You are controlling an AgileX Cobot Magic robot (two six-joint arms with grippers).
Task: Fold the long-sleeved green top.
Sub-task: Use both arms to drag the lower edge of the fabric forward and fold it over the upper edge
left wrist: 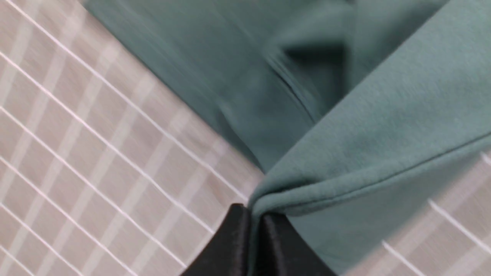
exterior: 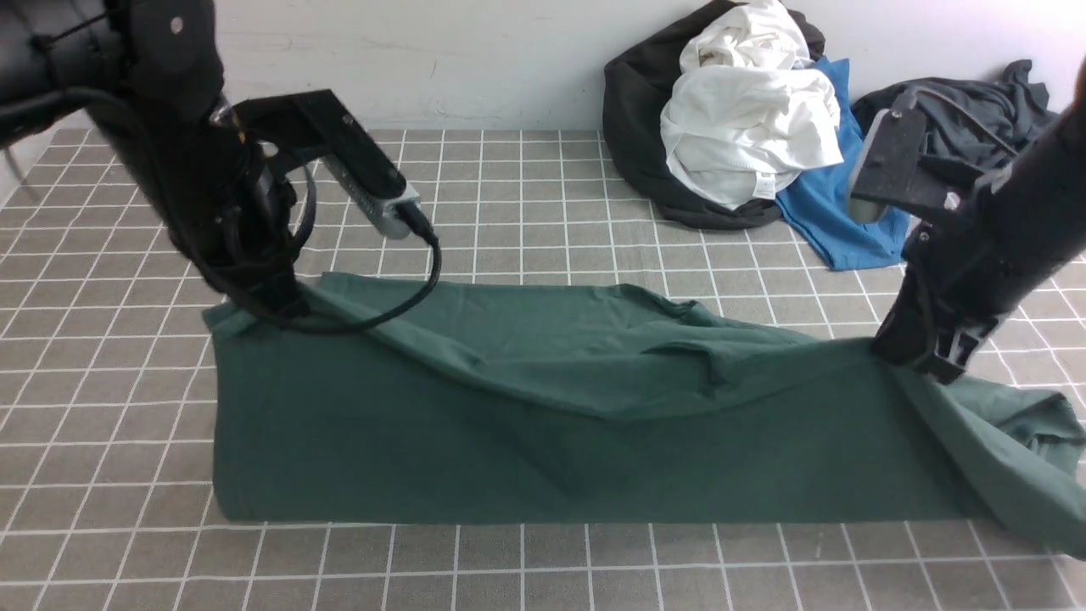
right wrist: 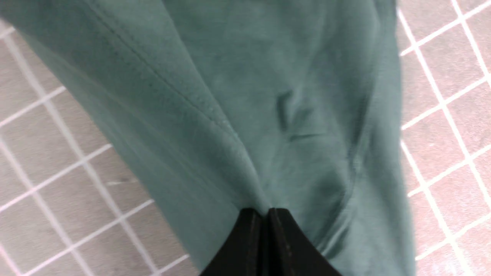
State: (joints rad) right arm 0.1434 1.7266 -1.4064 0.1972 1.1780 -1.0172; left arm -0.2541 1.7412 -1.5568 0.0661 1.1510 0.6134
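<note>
Front view, position: I find the green long-sleeved top (exterior: 509,424) spread across the middle of the tabletop (exterior: 526,170). Its near edge lies flat and its far edge is lifted at both ends.
Front view, grips: The left claw (exterior: 273,307) is pinched on the far left corner. The right claw (exterior: 929,356) is pinched on the cloth at the right end.
Front view, risk: I judge that uneven pulling would drag the flat near edge and skew the fold. The loose cloth trailing past the right claw could get tucked under.
Front view, bystanders: A white garment (exterior: 747,119), blue T-shirt (exterior: 836,212) and dark grey garment (exterior: 976,106) are heaped far right, apart from the top.
Left wrist view, grip: The jaws are closed on a small bunch beside the stitched hem (left wrist: 364,184). With so little cloth held, I judge it could slip under tension.
Left wrist view, texture: Soft, matte knit; the picture is blurred.
Right wrist view, grip: The jaws are closed on gathered cloth near a seam (right wrist: 184,96), which looks like a fuller bite.
Right wrist view, surface: The tabletop covering is grey and looks woven, with white grid lines.
</note>
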